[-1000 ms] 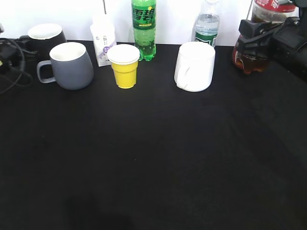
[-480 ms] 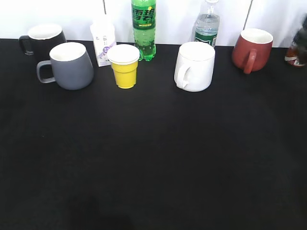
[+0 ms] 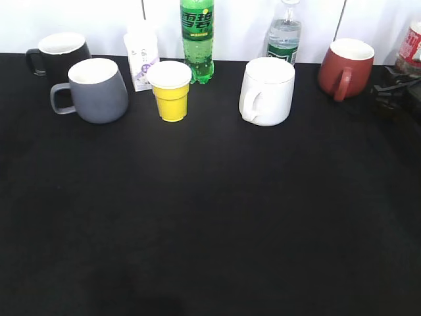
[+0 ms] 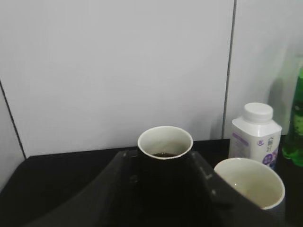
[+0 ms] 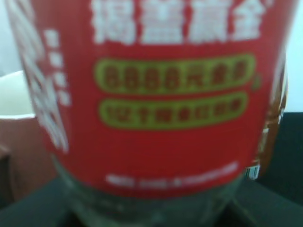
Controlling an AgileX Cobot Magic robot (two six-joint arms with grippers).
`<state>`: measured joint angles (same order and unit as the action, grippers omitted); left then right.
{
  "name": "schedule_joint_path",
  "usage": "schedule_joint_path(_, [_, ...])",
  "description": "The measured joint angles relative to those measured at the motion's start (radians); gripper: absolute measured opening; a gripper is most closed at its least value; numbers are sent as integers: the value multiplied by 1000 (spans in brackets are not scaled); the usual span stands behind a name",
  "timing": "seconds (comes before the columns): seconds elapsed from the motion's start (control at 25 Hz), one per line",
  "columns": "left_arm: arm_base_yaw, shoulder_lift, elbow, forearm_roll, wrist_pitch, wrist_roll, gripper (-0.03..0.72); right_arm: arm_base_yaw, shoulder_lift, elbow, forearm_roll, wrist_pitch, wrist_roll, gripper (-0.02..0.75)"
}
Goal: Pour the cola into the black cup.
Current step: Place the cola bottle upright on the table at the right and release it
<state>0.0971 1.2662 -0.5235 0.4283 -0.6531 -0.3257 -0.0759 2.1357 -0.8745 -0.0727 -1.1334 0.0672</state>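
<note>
The black cup [image 3: 59, 54] stands at the far left of the table, white inside, handle to the left. In the left wrist view the black cup [image 4: 165, 142] holds a little dark liquid and sits ahead between my left gripper's [image 4: 165, 165] spread fingers. That gripper is open and does not show in the exterior view. The cola bottle [image 3: 412, 45] is upright at the right edge, its red label [image 5: 151, 94] filling the right wrist view. My right gripper [image 3: 395, 89] is just opening around it low down.
Along the back stand a grey mug [image 3: 97, 91], a white milk bottle [image 3: 141, 60], a yellow cup [image 3: 171, 91], a green soda bottle [image 3: 197, 39], a water bottle [image 3: 284, 36], a white mug [image 3: 266, 92] and a red mug [image 3: 345, 68].
My right gripper carried the cola from in front of the red mug to the right edge, where it now stands upright. The left arm left the exterior view's left edge.
</note>
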Motion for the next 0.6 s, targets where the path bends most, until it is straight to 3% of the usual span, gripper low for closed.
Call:
schedule_joint_path(0.04, [0,0,0,0,0,0,294,0,0,0,0,-2,1,405])
schedule_joint_path(0.16, [0,0,0,0,-3,-2,294,0,1,9,-2,-18,1,586])
schedule_joint_path(0.2, [0,0,0,0,-6,-2,294,0,1,23,-2,-30,1,614])
schedule_joint_path(0.48, [0,0,0,19,-13,-70,294,0,-228,331,8,-36,-28,632])
schedule_joint_path(0.56, [-5,0,0,149,47,-210,294,12,-410,371,9,220,-28,629])
schedule_joint_path(0.6, [-30,-2,0,216,138,-277,294,22,-506,358,4,467,-28,618])
